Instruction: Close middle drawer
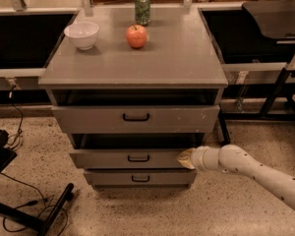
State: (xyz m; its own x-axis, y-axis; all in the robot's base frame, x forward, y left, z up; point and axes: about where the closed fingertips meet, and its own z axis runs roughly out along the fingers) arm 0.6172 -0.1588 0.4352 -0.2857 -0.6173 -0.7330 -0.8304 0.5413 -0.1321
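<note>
The middle drawer (pixel 108 158) is a wide grey drawer with a low front and a small black bar handle (pixel 138 158). It stands out a little from the grey cabinet (pixel 132 68), with a dark gap above its front. My gripper (pixel 185 158) is at the end of the white arm coming in from the lower right. Its tip rests against the right end of the middle drawer's front.
The top drawer (pixel 135 118) sits above and the smaller bottom drawer (pixel 140 177) below. On the cabinet top are a white bowl (pixel 81 35), an apple (pixel 136 36) and a green can (pixel 142 8). A black stand and cables (pixel 34 208) lie on the floor at left.
</note>
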